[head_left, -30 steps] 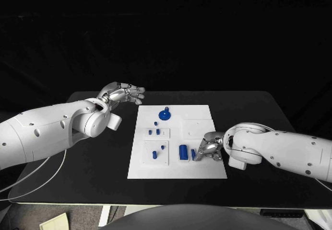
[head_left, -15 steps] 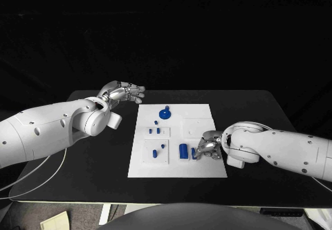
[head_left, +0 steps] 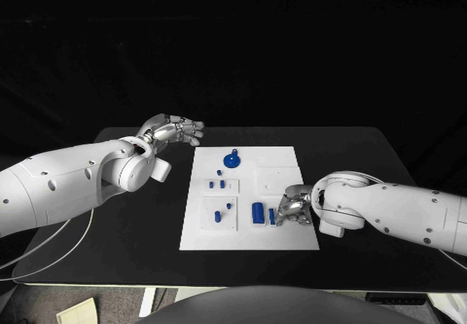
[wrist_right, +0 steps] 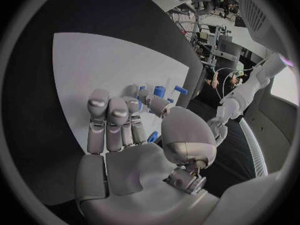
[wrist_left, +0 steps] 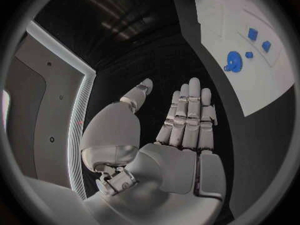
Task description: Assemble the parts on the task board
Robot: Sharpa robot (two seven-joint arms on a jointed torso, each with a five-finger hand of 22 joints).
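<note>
One white task board lies on one black table. On the board I count one round blue disc part, one large blue block, and about seven small blue pegs. Two white arms reach in, each ending in one silver hand, left and right.

Black table, seemingly dark backdrop.

White rounded arms end in silver jointed hands.
</note>
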